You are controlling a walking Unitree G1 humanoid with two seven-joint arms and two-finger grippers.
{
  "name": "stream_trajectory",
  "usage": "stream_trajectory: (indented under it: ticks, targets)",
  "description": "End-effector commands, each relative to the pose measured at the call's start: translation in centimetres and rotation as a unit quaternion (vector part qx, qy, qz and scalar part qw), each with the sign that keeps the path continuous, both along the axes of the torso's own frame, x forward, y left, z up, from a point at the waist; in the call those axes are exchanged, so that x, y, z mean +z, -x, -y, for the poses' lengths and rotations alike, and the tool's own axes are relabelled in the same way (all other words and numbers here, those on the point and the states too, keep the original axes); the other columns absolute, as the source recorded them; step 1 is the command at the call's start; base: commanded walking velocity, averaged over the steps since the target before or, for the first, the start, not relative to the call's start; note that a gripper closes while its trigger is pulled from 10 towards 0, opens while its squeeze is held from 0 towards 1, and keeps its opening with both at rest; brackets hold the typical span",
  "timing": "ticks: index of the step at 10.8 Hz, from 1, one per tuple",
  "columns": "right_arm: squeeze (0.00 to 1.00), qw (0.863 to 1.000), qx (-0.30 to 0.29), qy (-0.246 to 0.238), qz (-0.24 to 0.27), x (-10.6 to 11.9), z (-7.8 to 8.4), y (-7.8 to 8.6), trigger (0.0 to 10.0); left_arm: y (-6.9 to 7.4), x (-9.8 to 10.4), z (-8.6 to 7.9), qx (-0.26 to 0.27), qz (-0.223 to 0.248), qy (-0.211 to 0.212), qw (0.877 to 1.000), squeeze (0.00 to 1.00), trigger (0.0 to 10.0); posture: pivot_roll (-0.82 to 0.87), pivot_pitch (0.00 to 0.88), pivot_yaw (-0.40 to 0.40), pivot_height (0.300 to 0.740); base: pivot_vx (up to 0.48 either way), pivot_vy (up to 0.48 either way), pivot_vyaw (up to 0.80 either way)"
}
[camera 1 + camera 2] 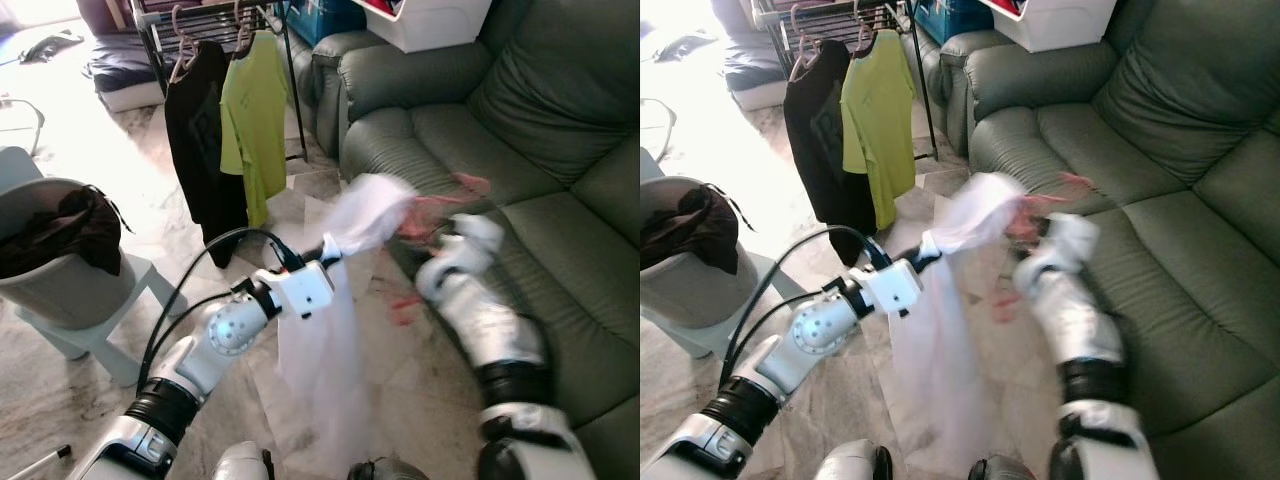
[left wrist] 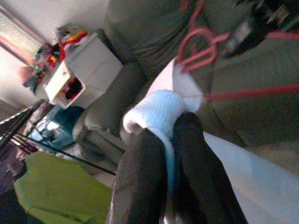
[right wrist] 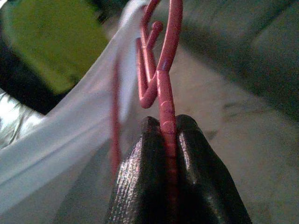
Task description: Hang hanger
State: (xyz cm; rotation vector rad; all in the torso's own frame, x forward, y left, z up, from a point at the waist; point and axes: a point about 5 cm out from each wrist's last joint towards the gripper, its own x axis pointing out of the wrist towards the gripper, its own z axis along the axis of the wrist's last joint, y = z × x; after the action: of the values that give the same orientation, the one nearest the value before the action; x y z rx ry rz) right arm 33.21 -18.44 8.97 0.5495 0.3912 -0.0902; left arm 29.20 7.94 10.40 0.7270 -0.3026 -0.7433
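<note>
A white garment [image 1: 330, 340] hangs in front of me, between my two arms. My left gripper [image 2: 163, 128] is shut on its collar edge [image 2: 154, 109]. A red hanger [image 3: 161, 60] sits partly inside the garment, and my right gripper [image 3: 163, 123] is shut on its red bar just below the hook. In the eye views the right gripper [image 1: 440, 235] is blurred, level with the top of the garment, over the sofa's front edge. The black clothes rack [image 1: 215, 15] stands at the back left with a black shirt [image 1: 205, 150] and a lime shirt [image 1: 255, 120] hanging on it.
A dark green sofa [image 1: 520, 160] fills the right side. A grey laundry basket [image 1: 60, 275] with dark clothes sits on a pale stool [image 1: 125, 320] at left. A white box [image 1: 430, 25] and a blue crate [image 1: 325, 20] stand behind the sofa arm. The floor is pale marble.
</note>
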Motion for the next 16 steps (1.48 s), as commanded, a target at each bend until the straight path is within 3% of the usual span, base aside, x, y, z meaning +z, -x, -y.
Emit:
stream_trajectory:
  ticks: [1, 3, 4, 5, 6, 7, 8, 9, 10, 12, 13, 14, 16]
  targets:
    - [0.0, 0.997, -0.07, 0.011, 0.045, 2.3, 2.2, -1.1, 10.0, -0.5, 1.7, -0.5, 0.015, 0.035, 0.024, 0.999, 0.0, 10.0, -0.04, 0.019, -0.021, 0.74, 0.0, 0.0, 0.0]
    - [0.0, 0.974, -0.165, -0.023, 0.152, 7.6, 5.0, -3.3, 10.0, -0.4, 1.2, -0.8, 0.023, 0.023, 0.018, 0.999, 0.0, 10.0, -0.03, 0.02, -0.019, 0.74, 0.0, 0.0, 0.0]
    - [0.0, 0.958, -0.164, -0.048, 0.229, 11.3, 4.7, -4.5, 10.0, -0.1, 0.7, -0.6, 0.019, 0.01, 0.013, 1.0, 0.0, 10.0, -0.03, 0.02, -0.018, 0.74, 0.0, 0.0, 0.0]
    - [0.0, 0.944, -0.12, -0.058, 0.302, 14.8, 2.9, -5.4, 10.0, 0.3, -0.1, -0.1, 0.008, -0.011, 0.003, 1.0, 0.0, 10.0, -0.03, 0.02, -0.018, 0.74, 0.0, 0.0, 0.0]
    - [0.0, 0.936, -0.045, -0.043, 0.345, 16.4, -0.3, -5.5, 10.0, 0.9, -0.6, 0.6, -0.016, -0.035, 0.001, 0.999, 0.0, 10.0, -0.02, 0.02, -0.02, 0.74, 0.0, 0.0, 0.0]
    - [0.0, 0.924, 0.035, -0.024, 0.379, 16.9, -4.3, -5.0, 10.0, 1.7, -1.5, 1.6, -0.048, -0.066, -0.011, 0.997, 0.0, 10.0, -0.02, 0.022, -0.021, 0.74, 0.0, 0.0, 0.0]
    - [0.0, 0.914, 0.079, 0.011, 0.398, 16.7, -6.5, -4.4, 10.0, 2.2, -1.9, 2.3, -0.064, -0.085, -0.014, 0.994, 0.0, 10.0, -0.02, 0.025, -0.017, 0.74, 0.0, 0.0, 0.0]
    - [0.0, 0.906, 0.107, 0.031, 0.409, 16.5, -7.8, -4.1, 10.0, 2.5, -2.0, 2.8, -0.077, -0.098, -0.012, 0.992, 0.0, 10.0, -0.02, 0.025, -0.017, 0.74, 0.0, 0.0, 0.0]
    - [0.0, 0.887, 0.144, 0.088, 0.429, 16.2, -8.9, -3.5, 10.0, 2.7, -2.1, 3.4, -0.085, -0.111, -0.007, 0.99, 0.0, 10.0, -0.03, 0.026, -0.017, 0.74, 0.0, 0.0, 0.0]
    - [0.0, 0.856, 0.189, 0.172, 0.449, 15.2, -9.5, -2.4, 10.0, 2.9, -2.5, 3.9, -0.098, -0.134, -0.011, 0.986, 0.0, 10.0, -0.03, 0.026, -0.022, 0.74, 0.0, 0.0, 0.0]
    - [0.0, 0.845, 0.209, 0.198, 0.45, 14.2, -9.6, -1.6, 10.0, 2.8, -2.5, 4.0, -0.086, -0.146, 0.008, 0.985, 0.55, 10.0, -0.03, 0.026, -0.022, 0.74, 0.0, 0.0, 0.0]
    - [0.0, 0.836, 0.228, 0.219, 0.448, 12.9, -9.5, -0.8, 10.0, 2.8, -2.5, 4.1, -0.092, -0.159, 0.017, 0.983, 1.0, 10.0, -0.03, 0.027, -0.021, 0.74, 0.0, 0.0, 0.0]
    - [0.0, 0.826, 0.243, 0.241, 0.447, 11.3, -9.5, 0.4, 10.0, 3.4, -2.7, 4.3, -0.112, -0.171, 0.02, 0.979, 1.0, 10.0, -0.03, 0.026, -0.018, 0.74, 0.0, 0.0, 0.0]
